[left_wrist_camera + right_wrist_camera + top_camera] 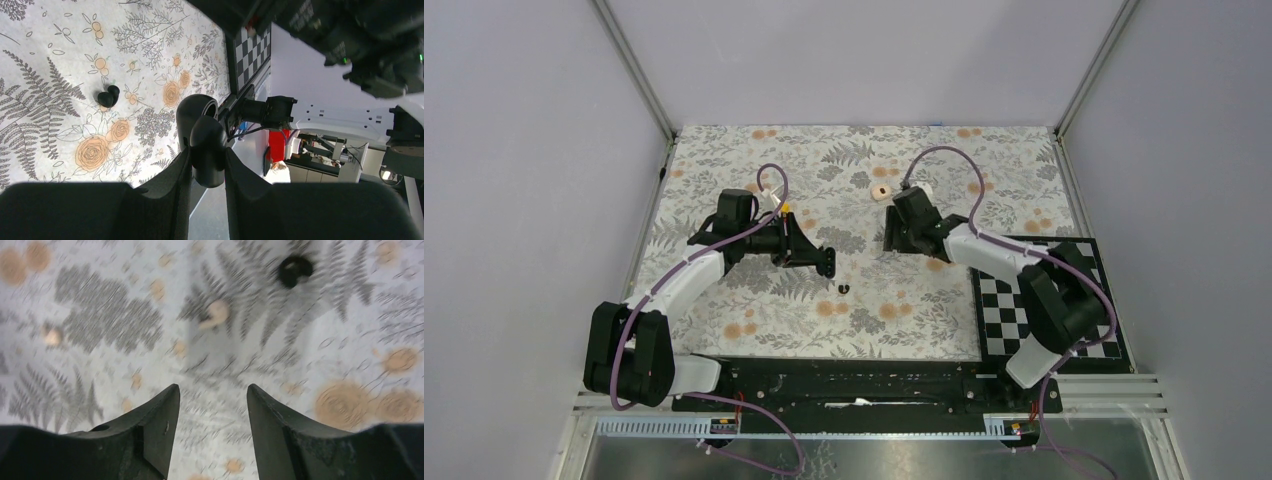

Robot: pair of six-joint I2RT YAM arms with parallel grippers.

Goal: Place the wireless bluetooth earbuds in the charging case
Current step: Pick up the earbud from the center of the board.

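Nothing is showing clearly enough to be read in any of the three views. Faint pale marks are sitting on the dark arm housing [305, 17] at the top of the left wrist view, but they are coming through too blurred to tell whether they are letters or numbers.

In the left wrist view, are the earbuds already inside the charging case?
No, the earbuds lie on the floral cloth, apart from the charging case clamped in the left gripper.
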